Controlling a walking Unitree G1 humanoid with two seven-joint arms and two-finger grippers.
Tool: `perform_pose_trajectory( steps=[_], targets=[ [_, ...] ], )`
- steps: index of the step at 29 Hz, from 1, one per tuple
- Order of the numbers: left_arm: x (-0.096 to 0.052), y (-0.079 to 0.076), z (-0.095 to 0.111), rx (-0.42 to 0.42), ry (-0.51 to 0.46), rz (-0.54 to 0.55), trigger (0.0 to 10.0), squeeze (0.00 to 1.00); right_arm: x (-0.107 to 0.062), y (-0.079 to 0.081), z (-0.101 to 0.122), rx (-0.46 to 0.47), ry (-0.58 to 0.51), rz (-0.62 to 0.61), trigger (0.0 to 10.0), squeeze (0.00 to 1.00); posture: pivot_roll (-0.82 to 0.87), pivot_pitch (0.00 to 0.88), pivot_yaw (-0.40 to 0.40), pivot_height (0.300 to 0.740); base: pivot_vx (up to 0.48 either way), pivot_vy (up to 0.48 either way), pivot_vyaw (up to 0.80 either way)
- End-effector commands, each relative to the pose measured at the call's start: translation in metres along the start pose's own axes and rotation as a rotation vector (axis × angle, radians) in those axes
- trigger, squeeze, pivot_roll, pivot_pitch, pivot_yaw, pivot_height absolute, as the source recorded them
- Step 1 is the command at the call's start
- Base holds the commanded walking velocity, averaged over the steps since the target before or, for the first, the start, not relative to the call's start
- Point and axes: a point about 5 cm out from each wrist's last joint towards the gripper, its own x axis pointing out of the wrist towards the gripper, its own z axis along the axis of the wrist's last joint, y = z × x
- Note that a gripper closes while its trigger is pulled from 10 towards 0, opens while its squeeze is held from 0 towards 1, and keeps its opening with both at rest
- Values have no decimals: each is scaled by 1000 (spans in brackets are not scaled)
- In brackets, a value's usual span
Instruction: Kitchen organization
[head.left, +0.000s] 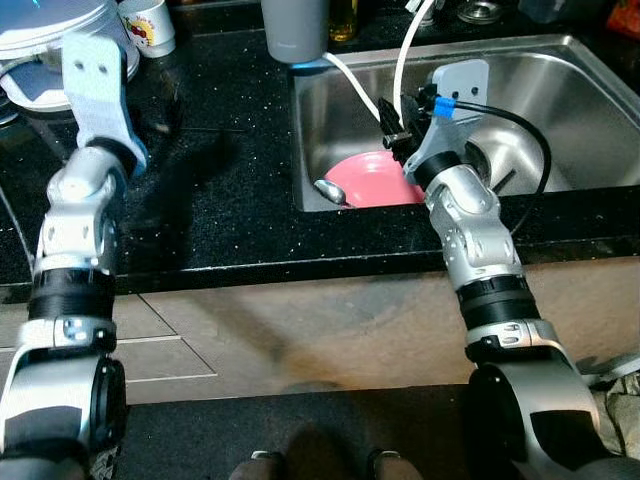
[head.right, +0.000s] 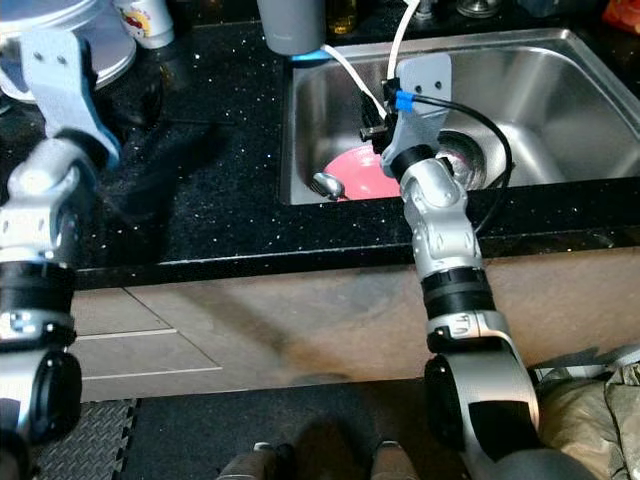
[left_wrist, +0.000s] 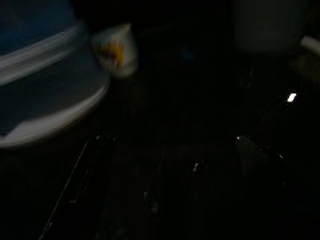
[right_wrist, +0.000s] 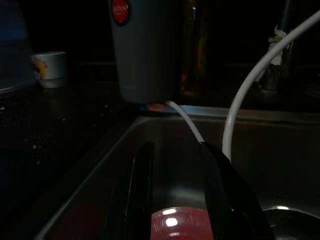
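A pink bowl (head.left: 375, 180) lies at the bottom of the steel sink (head.left: 560, 90), near its front left corner, with a metal spoon (head.left: 330, 190) beside it. My right gripper (head.left: 392, 125) hangs over the sink just above the bowl. In the right wrist view its two black fingers (right_wrist: 140, 190) stand apart and open, with the bowl (right_wrist: 175, 225) showing below the gap. My left gripper (head.left: 160, 105) hovers over the black counter left of the sink. Its fingers are faint in the dark left wrist view, spread with nothing between them.
A grey tumbler (head.left: 295, 30) stands on the counter at the sink's back left corner. Two white hoses (head.left: 405, 50) drop into the sink beside my right gripper. A white printed cup (head.left: 148, 25) and a blue-and-white lidded container (head.left: 50, 40) sit at the back left.
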Motion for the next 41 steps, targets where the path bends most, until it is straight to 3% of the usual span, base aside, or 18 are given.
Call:
perform_pose_trajectory(
  steps=[1,10,13,16,22,30,37,41],
  targets=[
    [-6,7,-7,29,43,48,10000,0,-3,3,1,6,-23,9,10000,0,36,186,32,740,0,0,0],
    [-19,12,-7,13,97,107,10000,0,-7,2,4,-71,-42,8,10000,0,31,188,-1,740,0,0,0],
    [-21,9,-7,0,106,103,10000,0,-7,4,3,-73,-41,11,10000,0,31,187,-6,740,0,0,0],
    [-25,-3,-8,-21,118,64,10000,0,-8,8,2,-68,-44,15,10000,0,27,182,-14,740,0,0,0],
    [-27,-9,-7,-28,129,44,10000,0,-10,8,1,-62,-45,5,10000,0,28,177,-16,740,0,0,0],
    [-26,-14,-7,-19,151,20,10000,0,-11,7,0,-31,-52,-12,10000,0,32,175,-9,740,0,0,0],
    [-22,-8,-4,-13,167,39,10000,0,-8,4,5,-12,-63,-16,10000,0,34,186,-7,740,0,0,0],
    [-12,-5,3,6,138,20,10000,0,-5,2,9,-7,-69,-18,10000,0,34,195,-11,740,0,0,0]
  ],
)
